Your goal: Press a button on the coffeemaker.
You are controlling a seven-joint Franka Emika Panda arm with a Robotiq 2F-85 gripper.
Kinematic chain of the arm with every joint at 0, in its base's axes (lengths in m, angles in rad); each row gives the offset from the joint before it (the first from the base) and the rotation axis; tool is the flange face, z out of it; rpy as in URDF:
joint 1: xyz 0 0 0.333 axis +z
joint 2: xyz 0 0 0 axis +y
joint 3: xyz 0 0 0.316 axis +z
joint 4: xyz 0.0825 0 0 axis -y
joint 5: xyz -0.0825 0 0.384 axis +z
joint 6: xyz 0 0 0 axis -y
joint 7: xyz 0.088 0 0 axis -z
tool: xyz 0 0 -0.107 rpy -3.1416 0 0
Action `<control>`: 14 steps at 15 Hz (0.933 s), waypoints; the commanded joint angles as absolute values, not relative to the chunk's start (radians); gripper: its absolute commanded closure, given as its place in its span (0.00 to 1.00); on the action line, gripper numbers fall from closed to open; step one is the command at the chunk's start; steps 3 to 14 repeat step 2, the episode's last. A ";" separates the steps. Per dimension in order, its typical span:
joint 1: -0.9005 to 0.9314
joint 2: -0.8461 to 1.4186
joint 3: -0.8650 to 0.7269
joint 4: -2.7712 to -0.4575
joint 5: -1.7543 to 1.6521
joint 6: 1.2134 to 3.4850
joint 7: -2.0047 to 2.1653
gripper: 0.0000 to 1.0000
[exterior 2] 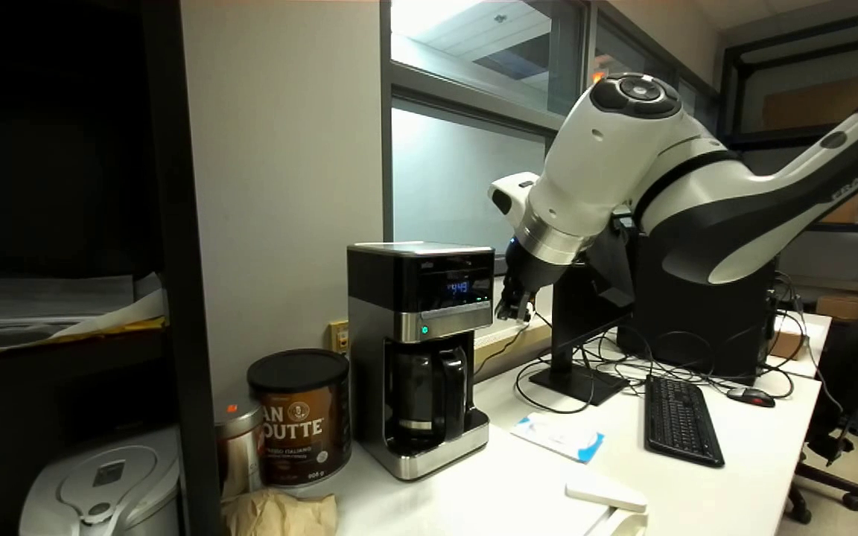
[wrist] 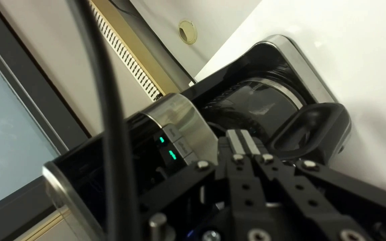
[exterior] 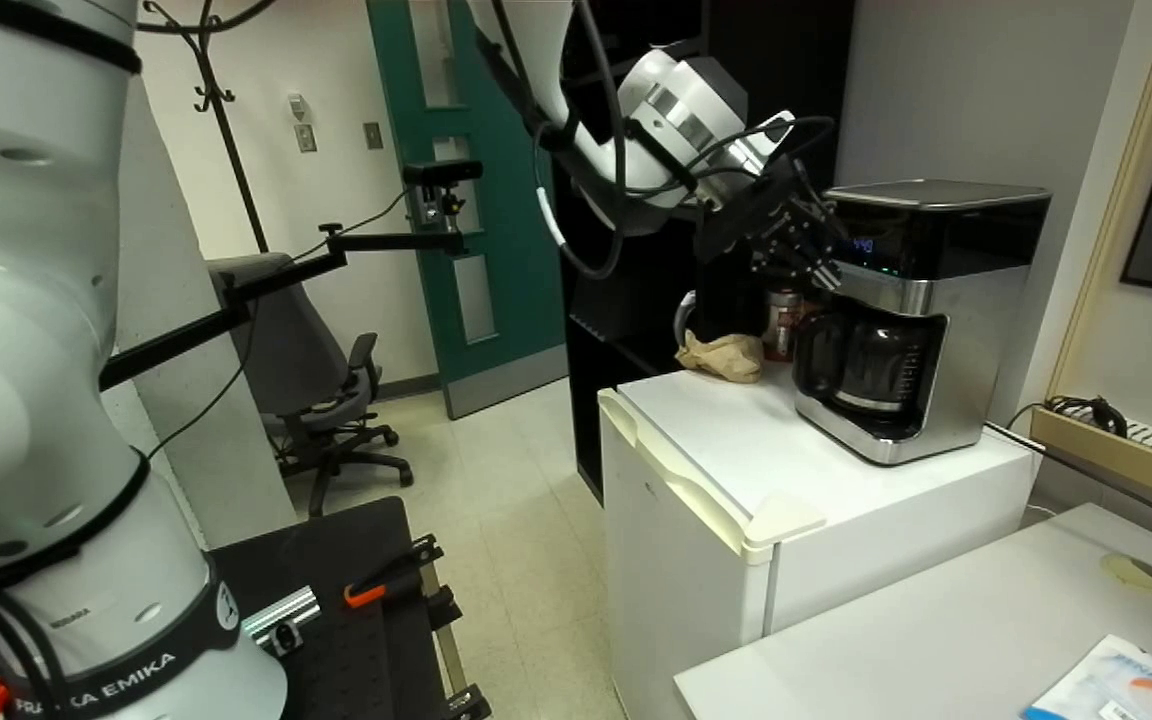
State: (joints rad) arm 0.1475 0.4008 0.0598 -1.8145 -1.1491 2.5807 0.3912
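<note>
The black-and-silver coffeemaker (exterior: 981, 350) stands on the white mini-fridge (exterior: 896, 540). It also shows in an exterior view (exterior 2: 377, 327) and the wrist view (wrist: 179, 107). Its display reads blue digits. A row of small silver buttons (wrist: 180, 143) with green lights beside them is on the front, partly hidden by my gripper in the wrist view. A round green-lit button (exterior 2: 424, 330) is on the silver band. My gripper (wrist: 243, 142) is shut and empty. It points at the machine's front, beside the button row and above the carafe handle (wrist: 313, 130). Whether it touches cannot be told.
A brown coffee can (exterior 2: 299, 424), a metal canister (exterior 2: 241, 447) and a crumpled paper bag (exterior 2: 280, 514) stand beside the machine. A dark shelf (exterior: 626, 300) is behind. A desk (exterior: 936, 640) holds a packet (exterior 2: 559, 435), a monitor (exterior 2: 585, 313) and a keyboard (exterior 2: 682, 420).
</note>
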 commanded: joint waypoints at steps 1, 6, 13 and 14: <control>0.146 0.307 0.067 -1.923 -1.106 2.611 0.376 1.00; 0.147 0.294 0.067 -1.937 -1.102 2.615 0.382 1.00; 0.147 0.294 0.067 -1.937 -1.102 2.615 0.382 1.00; 0.147 0.294 0.067 -1.937 -1.102 2.615 0.382 1.00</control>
